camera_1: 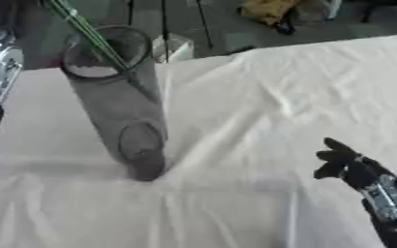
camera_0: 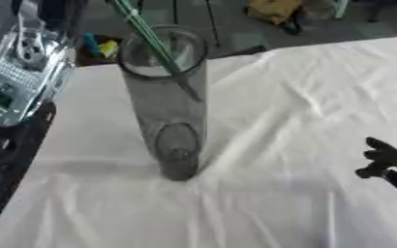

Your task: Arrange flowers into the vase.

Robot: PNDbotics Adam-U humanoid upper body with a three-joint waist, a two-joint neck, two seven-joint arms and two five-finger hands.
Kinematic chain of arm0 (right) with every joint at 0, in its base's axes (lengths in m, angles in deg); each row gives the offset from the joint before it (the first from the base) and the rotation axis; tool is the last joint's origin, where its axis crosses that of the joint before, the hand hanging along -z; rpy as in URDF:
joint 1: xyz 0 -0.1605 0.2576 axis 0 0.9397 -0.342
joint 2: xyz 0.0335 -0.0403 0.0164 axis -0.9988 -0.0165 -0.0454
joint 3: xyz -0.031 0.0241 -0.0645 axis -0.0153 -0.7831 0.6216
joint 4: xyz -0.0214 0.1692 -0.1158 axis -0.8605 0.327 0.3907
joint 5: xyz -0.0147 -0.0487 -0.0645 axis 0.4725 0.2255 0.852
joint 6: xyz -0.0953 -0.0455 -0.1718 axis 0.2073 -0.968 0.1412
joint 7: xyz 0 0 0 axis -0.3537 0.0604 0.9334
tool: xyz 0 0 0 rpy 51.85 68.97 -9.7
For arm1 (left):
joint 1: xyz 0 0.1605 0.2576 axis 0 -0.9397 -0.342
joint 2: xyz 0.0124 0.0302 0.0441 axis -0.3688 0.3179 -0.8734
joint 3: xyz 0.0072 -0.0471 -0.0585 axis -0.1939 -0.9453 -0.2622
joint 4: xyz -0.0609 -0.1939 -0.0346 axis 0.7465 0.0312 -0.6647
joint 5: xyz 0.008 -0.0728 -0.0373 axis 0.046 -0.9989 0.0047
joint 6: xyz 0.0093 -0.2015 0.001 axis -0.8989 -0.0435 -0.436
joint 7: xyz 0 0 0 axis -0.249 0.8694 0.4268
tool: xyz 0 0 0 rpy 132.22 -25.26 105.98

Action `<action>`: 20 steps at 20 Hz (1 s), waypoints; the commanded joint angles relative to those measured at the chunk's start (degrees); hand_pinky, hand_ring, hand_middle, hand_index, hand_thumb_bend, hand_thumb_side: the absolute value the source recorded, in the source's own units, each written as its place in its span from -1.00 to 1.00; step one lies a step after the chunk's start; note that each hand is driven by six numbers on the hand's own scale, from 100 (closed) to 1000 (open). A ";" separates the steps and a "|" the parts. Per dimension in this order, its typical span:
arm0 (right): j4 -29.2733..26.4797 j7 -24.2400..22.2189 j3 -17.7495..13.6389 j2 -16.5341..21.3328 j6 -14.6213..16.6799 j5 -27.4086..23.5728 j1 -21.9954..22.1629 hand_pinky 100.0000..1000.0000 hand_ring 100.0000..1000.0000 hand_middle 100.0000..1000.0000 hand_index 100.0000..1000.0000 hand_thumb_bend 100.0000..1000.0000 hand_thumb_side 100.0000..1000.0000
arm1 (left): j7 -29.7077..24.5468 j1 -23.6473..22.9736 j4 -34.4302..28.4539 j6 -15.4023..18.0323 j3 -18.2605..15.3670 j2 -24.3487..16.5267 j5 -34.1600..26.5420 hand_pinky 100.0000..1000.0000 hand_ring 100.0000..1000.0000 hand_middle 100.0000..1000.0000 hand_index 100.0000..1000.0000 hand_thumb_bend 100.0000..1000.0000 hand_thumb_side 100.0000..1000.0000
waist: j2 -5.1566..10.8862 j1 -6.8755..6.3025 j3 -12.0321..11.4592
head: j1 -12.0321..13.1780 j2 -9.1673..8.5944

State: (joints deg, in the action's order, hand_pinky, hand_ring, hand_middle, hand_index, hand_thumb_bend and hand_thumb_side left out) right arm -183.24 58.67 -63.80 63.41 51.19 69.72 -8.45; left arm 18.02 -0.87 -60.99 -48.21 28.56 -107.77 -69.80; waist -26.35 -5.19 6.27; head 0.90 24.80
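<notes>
**A:** What is on the table?

**B:** A white, creased tablecloth (camera_0: 303, 97) covers it. A tall clear glass vase (camera_0: 170, 111) stands left of the middle, its round mouth towards the far edge and its base nearer the camera.

**A:** Are there flowers in it?

**B:** Thin green stems (camera_0: 155, 43) pass down through the mouth of the vase and lean up and to the left, out of the top of the picture. No blooms can be seen; only the stems show.

**A:** Where are the robot's hands?

**B:** The right hand (camera_1: 342, 162) shows at the lower right, black, with a silver wrist behind it. It hovers above the cloth, well apart from the vase. Its fingers (camera_1: 330, 156) are spread open, and they hold nothing.

**A:** And the left one?

**B:** A silver and black part of the left arm (camera_0: 15, 72) comes in along the left edge, beside the vase. The hand itself cannot be made out, so I cannot tell how its fingers stand.

**A:** Anything beyond the table?

**B:** A dark floor, with a yellowish bundle (camera_0: 274, 9) lying at the top.
</notes>
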 commanded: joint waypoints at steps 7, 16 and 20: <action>-1.12 0.11 -0.39 0.38 -0.43 -0.91 0.16 0.38 1.00 -0.02 0.52 -1.00 1.00 | -5.32 0.18 -0.45 -4.80 0.58 -2.45 9.39 -0.93 -0.32 -0.06 -0.22 -1.00 0.65 | 3.57 1.07 -0.47 | -0.19 0.97; -1.12 0.16 -0.46 0.40 -0.61 -1.29 0.48 0.38 1.00 -0.02 0.52 -1.00 1.00 | -13.11 -0.33 -0.49 -7.11 0.67 -3.22 15.56 -0.57 0.00 0.26 0.17 -1.00 0.85 | 4.56 1.26 -0.85 | -0.38 1.23; -1.12 0.17 -0.46 0.45 -0.72 -1.48 0.59 0.38 1.00 -0.02 0.52 -1.00 1.00 | -17.10 -0.45 -0.50 -6.77 0.79 -3.63 17.46 -0.30 0.23 0.45 0.40 -1.00 0.96 | 5.02 1.29 -1.10 | -0.45 1.49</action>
State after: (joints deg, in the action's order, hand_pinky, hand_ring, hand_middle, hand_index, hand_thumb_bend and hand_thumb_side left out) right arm -183.24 58.74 -63.85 63.41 50.64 68.72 -7.78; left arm 2.08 -2.27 -60.81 -55.10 29.44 -109.58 -53.08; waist -23.90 -5.17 5.22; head 0.46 25.88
